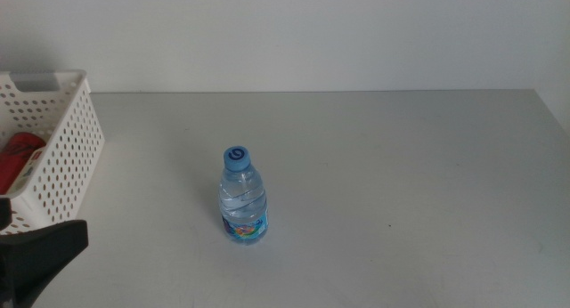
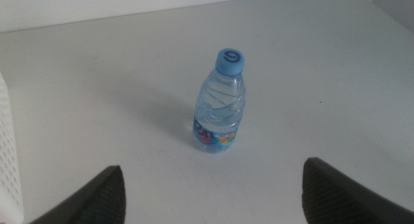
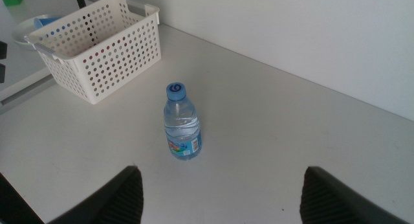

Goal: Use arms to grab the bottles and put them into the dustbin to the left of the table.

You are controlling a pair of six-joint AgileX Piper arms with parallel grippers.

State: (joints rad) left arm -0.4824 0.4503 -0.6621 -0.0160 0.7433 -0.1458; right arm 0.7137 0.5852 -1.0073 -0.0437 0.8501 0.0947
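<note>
Near the bench (image 1: 401, 166) centre, the small water bottle (image 1: 242, 198) w/ blue cap is standing upright, alone, label low on its body. It's showing in the left wrist view (image 2: 222, 101) and the right wrist view (image 3: 182, 122) too, nothing touching it.

At the bench's left edge the white perforated dustbin (image 1: 67, 157) is sitting, well apart from the bottle. Inside it, a red soda can (image 1: 18, 158) is lying against the wall, only partly showing over the rim; rest of the contents can't be made out from the middle view. From the right wrist view the dustbin (image 3: 97, 46) is looking mostly white inside, w/ something blue (image 3: 46, 21) just beyond its far rim, too small to tell.

Left hand (image 2: 213, 191) is hovering over the bench, jaws spread wide apart, gripping nothing; the bottle is sitting ahead of it, between the two jaw lines but not touching either. In the middle view only a dark part of that hand (image 1: 36, 255) is showing at the bottom left corner, just beside the dustbin's near wall.

Right hand (image 3: 220, 195) is also hanging w/ jaws wide apart and empty, looking across the bench at bottle and dustbin from farther off; it isn't showing in the middle view.
</note>
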